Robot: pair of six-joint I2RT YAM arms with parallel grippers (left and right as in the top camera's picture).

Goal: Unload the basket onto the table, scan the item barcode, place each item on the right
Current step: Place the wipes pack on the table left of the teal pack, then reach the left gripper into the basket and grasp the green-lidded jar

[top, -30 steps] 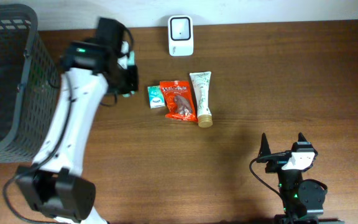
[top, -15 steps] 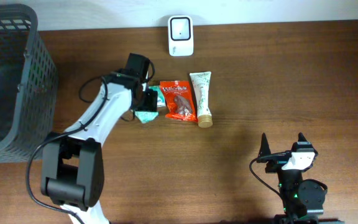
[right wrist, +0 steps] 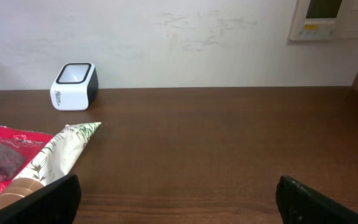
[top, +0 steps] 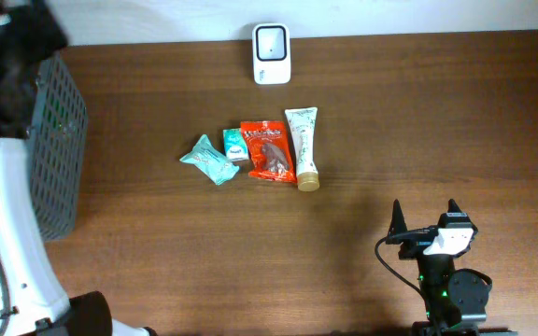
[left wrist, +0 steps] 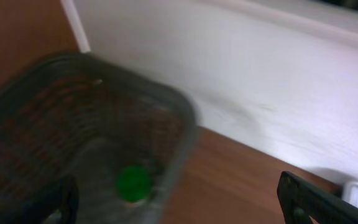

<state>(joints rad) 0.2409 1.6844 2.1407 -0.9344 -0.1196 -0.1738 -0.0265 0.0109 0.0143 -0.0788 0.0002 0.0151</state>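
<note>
Basket (top: pixel 59 140) at left edge, faced by left fingers (left wrist: pixel 58 202), spread and empty; right fingers (right wrist: pixel 48 202) also released. Scanner (top: pixel 272 41) at far edge; teal packet (top: pixel 209 160) mid-surface, just beside small box (top: pixel 235 146): a grasp could drag the box, and crinkled wrap may hide its barcode

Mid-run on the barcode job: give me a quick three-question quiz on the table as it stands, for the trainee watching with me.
1. True or false: the cream tube is touching the scanner.
2. Which of these lies nearest the basket? A: cream tube. B: teal pouch. C: scanner.
3. Fill in the blank: the right gripper is ____, with nothing between its fingers.

Key:
1. False: bare table lies between them.
2. B.
3. Open.
</note>
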